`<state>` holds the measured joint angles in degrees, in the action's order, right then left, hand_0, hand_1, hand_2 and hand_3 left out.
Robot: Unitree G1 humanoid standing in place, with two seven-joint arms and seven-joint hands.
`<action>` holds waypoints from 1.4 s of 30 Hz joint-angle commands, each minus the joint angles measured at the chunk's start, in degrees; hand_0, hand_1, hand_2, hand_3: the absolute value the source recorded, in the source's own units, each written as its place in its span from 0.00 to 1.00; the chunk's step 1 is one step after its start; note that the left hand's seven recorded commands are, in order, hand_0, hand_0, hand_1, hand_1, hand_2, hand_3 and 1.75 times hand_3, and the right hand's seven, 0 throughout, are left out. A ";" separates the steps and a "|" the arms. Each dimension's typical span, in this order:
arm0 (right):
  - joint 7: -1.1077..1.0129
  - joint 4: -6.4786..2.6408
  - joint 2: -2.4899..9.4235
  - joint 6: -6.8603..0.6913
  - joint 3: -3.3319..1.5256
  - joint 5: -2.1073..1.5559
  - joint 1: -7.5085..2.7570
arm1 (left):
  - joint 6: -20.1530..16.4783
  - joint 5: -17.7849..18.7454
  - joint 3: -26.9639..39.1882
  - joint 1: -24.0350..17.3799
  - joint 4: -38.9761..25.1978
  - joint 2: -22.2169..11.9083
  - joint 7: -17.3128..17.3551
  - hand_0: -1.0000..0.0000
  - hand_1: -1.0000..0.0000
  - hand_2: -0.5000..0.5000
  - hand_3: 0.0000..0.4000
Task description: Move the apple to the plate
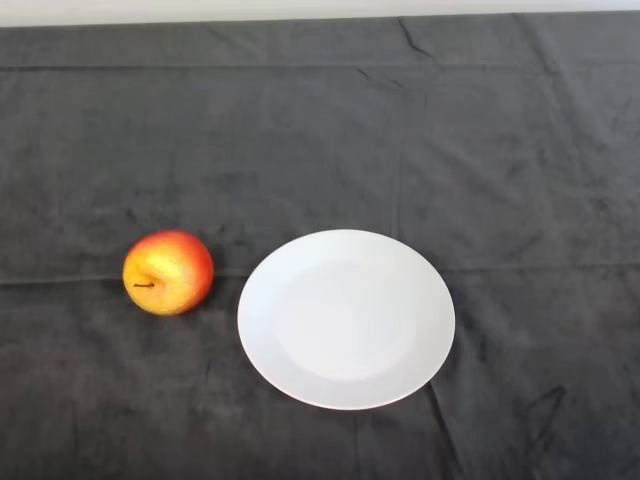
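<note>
Apple [168, 272] sits on the dark cloth, just beside the white plate [300, 375] at the plate's nine o'clock, apart from its rim and not yet on it. It lies tilted, stem pointing toward nine o'clock, its skin red shading to yellow. I judge it firm, fairly light and smooth, likely to roll if nudged, so a hold across its widest part, on opposite sides, seems safest. No hand appears, so nothing can be seen of the fingers. No brand, label or writing is readable anywhere.
</note>
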<state>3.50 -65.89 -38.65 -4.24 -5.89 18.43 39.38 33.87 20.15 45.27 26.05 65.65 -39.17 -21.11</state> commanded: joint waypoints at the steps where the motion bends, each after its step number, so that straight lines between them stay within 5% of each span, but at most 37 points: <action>1: 0.69 -1.57 -1.44 0.51 0.19 0.77 1.00 | -0.58 -0.06 -2.12 2.97 2.65 -4.22 0.73 1.00 1.00 0.50 0.00; 21: 0.70 -1.51 -1.44 0.49 0.17 0.73 0.97 | -1.72 -1.06 -4.41 4.50 2.13 -3.34 0.97 1.00 1.00 0.50 0.00; 42: 0.69 -1.36 -1.45 0.44 0.17 0.68 0.89 | -3.92 -7.94 -13.46 11.35 0.41 0.58 -0.23 1.00 1.00 0.50 0.00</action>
<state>3.50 -66.33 -38.64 -4.07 -5.93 18.43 39.38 30.56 13.20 32.23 34.53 65.64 -38.65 -21.19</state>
